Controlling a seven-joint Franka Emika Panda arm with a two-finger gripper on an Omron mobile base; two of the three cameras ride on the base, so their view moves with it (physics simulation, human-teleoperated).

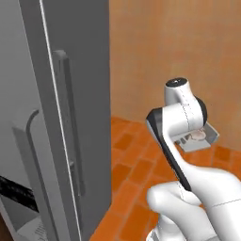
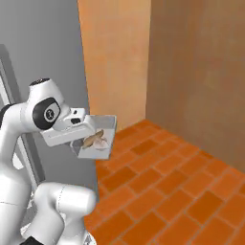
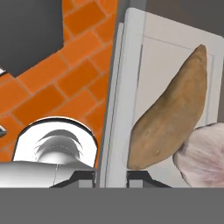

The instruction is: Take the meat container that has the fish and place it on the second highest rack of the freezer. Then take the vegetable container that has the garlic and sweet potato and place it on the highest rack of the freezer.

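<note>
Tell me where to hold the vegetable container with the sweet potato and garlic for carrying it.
Probably the rim wall, as now: the gripper is pinched on the vegetable container at its thin upright edge, one finger outside, one inside by the sweet potato. The garlic and tuber fill the floor, so come over the side wall.

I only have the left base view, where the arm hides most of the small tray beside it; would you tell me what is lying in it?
Observer: The hand view shows a sweet potato and a garlic bulb lying side by side in the tray.
Operator: Thank you. Does the pincer actually have hold of the tray?
Observer: Yes. In the hand view the pincer is closed on the tray's rim, one fingertip on each side of it.
</note>
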